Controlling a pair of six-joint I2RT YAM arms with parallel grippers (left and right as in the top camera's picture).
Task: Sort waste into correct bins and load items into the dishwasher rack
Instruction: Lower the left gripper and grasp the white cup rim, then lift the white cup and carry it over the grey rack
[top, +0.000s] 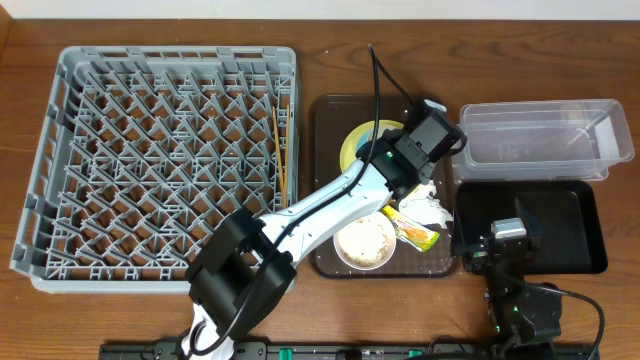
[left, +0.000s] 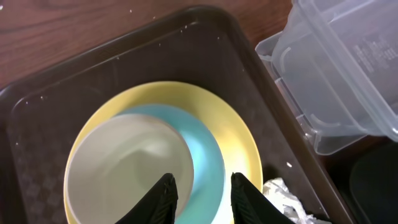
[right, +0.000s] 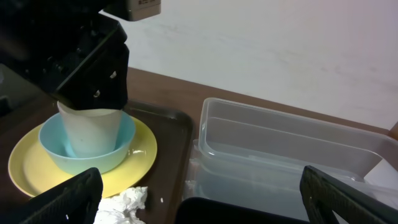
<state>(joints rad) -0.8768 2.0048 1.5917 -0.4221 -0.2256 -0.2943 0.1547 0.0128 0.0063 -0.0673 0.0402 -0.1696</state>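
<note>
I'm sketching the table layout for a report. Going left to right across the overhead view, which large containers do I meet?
dishwasher rack → brown serving tray → clear tub

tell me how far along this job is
Done: chopsticks in the rack. In hand: left gripper straddles the cup rim. To do: cup, blue bowl, plate, rice bowl, napkin and wrapper, all on the brown tray; tub shows no waste.
</note>
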